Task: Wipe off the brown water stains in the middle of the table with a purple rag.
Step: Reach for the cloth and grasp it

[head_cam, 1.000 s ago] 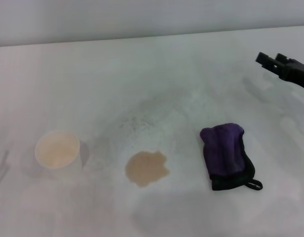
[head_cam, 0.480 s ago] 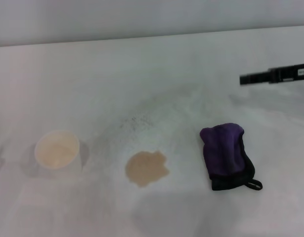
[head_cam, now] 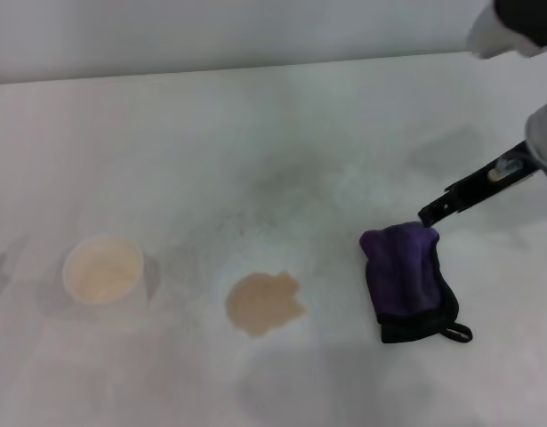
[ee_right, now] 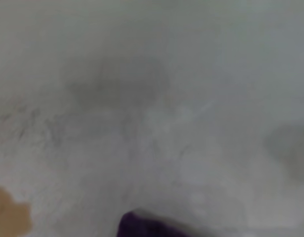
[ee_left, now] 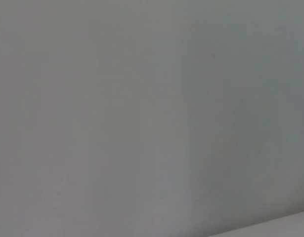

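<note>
Though unseen wristward, cup [head_cam: 103,269] head-on.

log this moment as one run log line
phase: reaching for rag | right hand: at far edge of purple rag, grip unclear | brown water stains: unwiped | left hand: out of view

My black right gripper [head_cam: 430,213] hangs by the purple rag [head_cam: 405,276] with black edging and loop, tan-brown blotchy water stains [head_cam: 263,303] mark the white, grey-scuffed table [head_cam: 255,133], and the white paper cup [head_cam: 104,270] holds pale tan liquid.
</note>
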